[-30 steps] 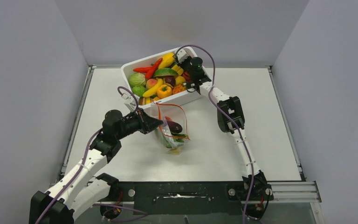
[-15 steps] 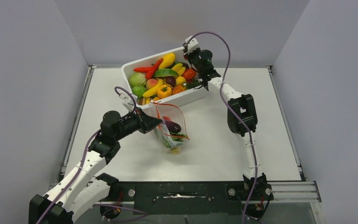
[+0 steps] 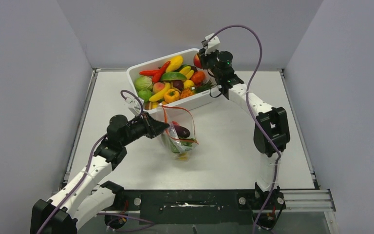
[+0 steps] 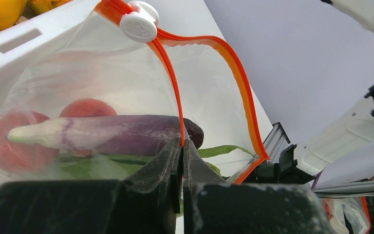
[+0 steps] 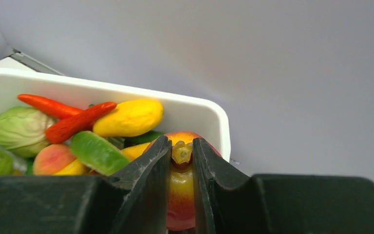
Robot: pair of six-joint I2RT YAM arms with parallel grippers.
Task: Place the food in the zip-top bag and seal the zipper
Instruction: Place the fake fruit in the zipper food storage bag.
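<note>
Right fingers (image 5: 167, 151): closed on a glossy red-and-yellow toy fruit (image 5: 181, 197), held over the far right corner of the white plastic tub (image 5: 209, 119).
Left fingers (image 4: 177, 152): pinched shut on the red-orange zipper strip (image 4: 239, 83) of the clear zip-top bag (image 3: 177, 134), which stands open-mouthed on the bench (image 3: 233, 146) beside the tub.

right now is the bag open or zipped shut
Open. The bag has its orange zipper strips bowed wide apart, white slider at one end, left end effector pinching one strip.
</note>
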